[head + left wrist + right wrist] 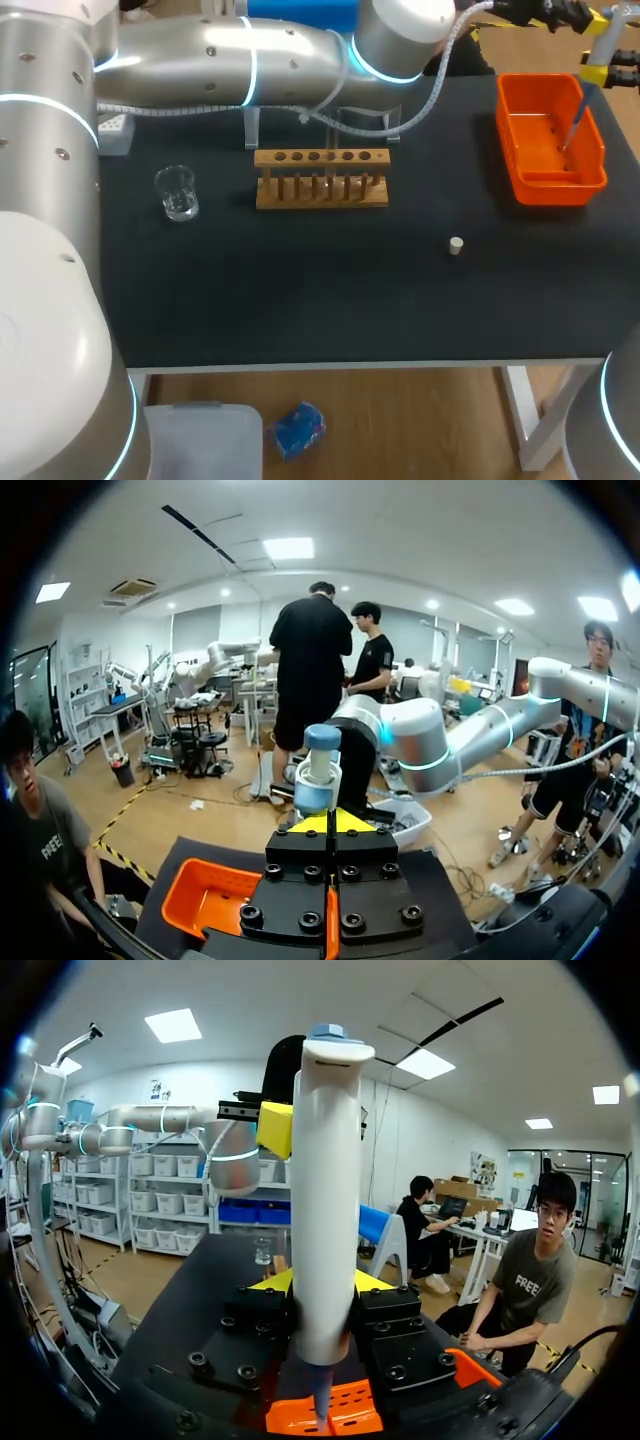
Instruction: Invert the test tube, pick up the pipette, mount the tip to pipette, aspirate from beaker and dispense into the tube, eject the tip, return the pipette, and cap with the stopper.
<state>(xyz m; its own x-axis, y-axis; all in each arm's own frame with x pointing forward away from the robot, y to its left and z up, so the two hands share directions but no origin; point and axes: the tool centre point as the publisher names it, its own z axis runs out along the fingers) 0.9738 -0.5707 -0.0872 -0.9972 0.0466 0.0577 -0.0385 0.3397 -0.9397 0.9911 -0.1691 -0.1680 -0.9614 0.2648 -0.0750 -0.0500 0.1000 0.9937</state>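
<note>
Clamps pipette [325, 1210] upright between right gripper [320, 1283] fingers, over orange bin [552, 186]; holds left gripper [330, 823], fingers together, just behind pipette's blue top.

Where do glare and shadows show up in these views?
Head view: bright sheen on the left arm, glints on the beaker, hardly any shadows on the black table top. Right wrist view: the white pipette is brightly lit. Left wrist view: no glare on the orange bin.
</note>
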